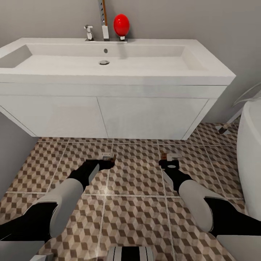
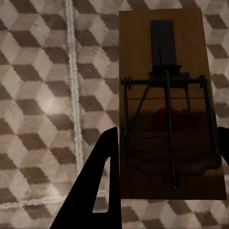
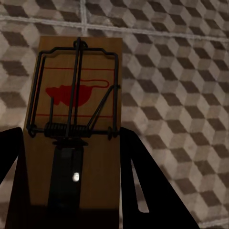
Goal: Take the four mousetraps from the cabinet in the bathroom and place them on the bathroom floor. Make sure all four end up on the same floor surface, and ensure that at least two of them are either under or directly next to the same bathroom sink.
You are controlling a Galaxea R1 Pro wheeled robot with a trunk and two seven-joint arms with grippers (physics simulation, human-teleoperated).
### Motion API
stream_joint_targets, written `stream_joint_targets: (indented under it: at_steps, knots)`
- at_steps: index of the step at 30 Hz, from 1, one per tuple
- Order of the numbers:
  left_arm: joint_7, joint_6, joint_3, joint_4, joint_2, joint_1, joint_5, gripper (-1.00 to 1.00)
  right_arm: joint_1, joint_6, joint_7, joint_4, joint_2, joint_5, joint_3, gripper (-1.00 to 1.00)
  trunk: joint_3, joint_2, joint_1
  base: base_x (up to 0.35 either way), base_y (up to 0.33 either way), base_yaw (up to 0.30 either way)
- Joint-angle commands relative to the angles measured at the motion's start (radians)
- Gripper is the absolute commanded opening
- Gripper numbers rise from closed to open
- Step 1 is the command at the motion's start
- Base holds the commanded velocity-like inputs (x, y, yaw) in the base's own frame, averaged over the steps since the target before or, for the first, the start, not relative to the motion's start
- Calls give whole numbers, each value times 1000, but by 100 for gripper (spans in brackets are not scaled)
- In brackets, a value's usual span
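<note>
Two mousetraps are held low over the bathroom floor (image 1: 134, 174), one in each gripper. The left mousetrap (image 1: 107, 156) sits in the left gripper (image 1: 105, 163), just in front of the sink vanity, near a grout line. In the left wrist view this mousetrap (image 2: 171, 109) is a brown wooden board with dark wire, a coil spring and a red mark, lying flat between the black fingers (image 2: 102, 181), which press against its long edges, so the jaws are clamped on it. The right mousetrap (image 1: 170, 156) sits at the tip of the right gripper (image 1: 170, 164), level with the left one and well apart from it. In the right wrist view that mousetrap (image 3: 76, 119) shows a red mouse drawing under its wire bar, with the black fingers (image 3: 138, 176) tight on both sides, jaws closed on the board. Both traps are near the wide white sink (image 1: 108, 69), which stands beyond them against the grey wall. On its far rim stand a chrome tap (image 1: 88, 32) and a red egg-shaped object (image 1: 121, 24). A white bathtub (image 1: 252, 152) edge rises at the right
</note>
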Motion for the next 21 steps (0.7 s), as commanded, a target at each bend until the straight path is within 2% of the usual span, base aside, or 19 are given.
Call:
stream_joint_targets:
  at_steps: [1, 12, 17, 21]
  knots:
    - [-6, -10, 7, 3, -1, 0, -8, -100, 0, 0, 1, 1, 1, 7, -9, -100, -1, 0, 0, 0, 0, 0]
    - [-4, -162, 10, 66, -3, 0, -2, -100, 0, -4, 4, 3, 1, 9, -7, -100, -1, 0, 0, 0, 0, 0]
    - [78, -220, 11, 86, -5, 0, -5, -100, -1, -5, 5, 3, 1, 9, -7, -100, -1, 0, 0, 0, 0, 0]
    - [100, -247, 10, 90, -4, 0, -7, -100, 0, -5, 5, 3, 4, 9, -7, -100, -1, 0, 0, 0, 0, 0]
